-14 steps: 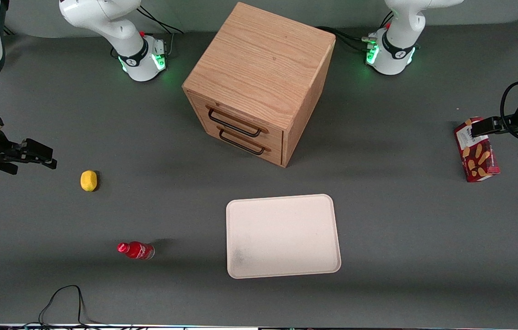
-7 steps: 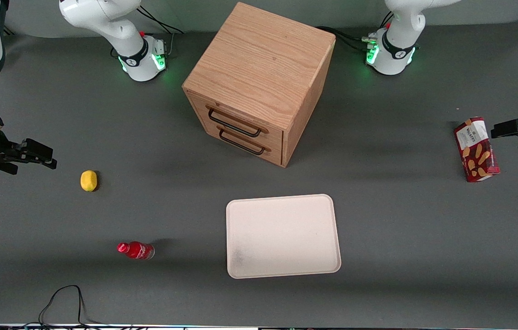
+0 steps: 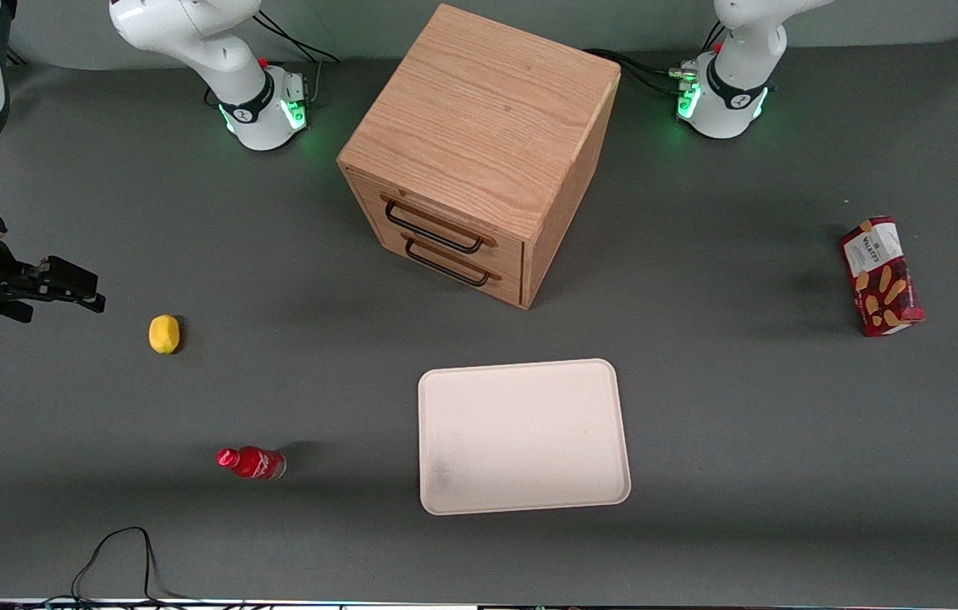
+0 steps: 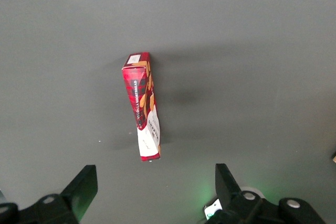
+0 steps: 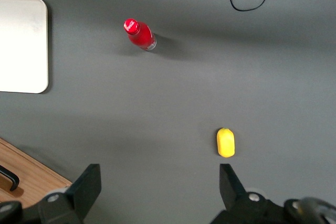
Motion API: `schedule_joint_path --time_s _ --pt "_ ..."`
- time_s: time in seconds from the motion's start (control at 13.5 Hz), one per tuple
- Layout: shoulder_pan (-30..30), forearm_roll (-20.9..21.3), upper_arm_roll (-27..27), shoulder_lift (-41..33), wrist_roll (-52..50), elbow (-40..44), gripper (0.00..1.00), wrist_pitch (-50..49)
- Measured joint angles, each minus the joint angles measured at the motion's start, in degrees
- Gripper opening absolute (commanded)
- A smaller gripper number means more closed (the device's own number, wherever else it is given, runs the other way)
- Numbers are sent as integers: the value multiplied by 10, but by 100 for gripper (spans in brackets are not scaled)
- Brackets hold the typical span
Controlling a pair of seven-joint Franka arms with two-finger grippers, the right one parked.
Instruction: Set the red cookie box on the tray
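Lying box: we see the red cookie box [image 3: 882, 275] flat on the table at the working arm's end, long axis running toward the front camera.
Gripper: our gripper [image 4: 152, 195] hangs high above the table, fingers [image 4: 81, 188] spread wide and holding nothing (only a dark tip shows at the front view's edge).
Key relation: the box sits ahead of the fingers, lengthwise in line with the gap between them, so we judge a level move over to it before the descent suits.
Tray: the tray [image 3: 432, 440] lies well apart, nearer the front camera, bare.
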Motion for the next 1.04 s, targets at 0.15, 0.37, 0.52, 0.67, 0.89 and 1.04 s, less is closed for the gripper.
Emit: schedule_joint_path --time_s 0.15,0.37,0.52,0.67,0.89,1.04 --pt "5 4 0 -1 3 2 100 -1" --pt "18 15 0 -20 6 13 100 -28" --pt "36 15 1 -48 11 15 100 -55" --pt "44 15 1 -72 14 14 100 -71" --pt "44 16 0 -85 18 -6 100 -68" --pt "49 18 0 -83 18 -42 100 -36"
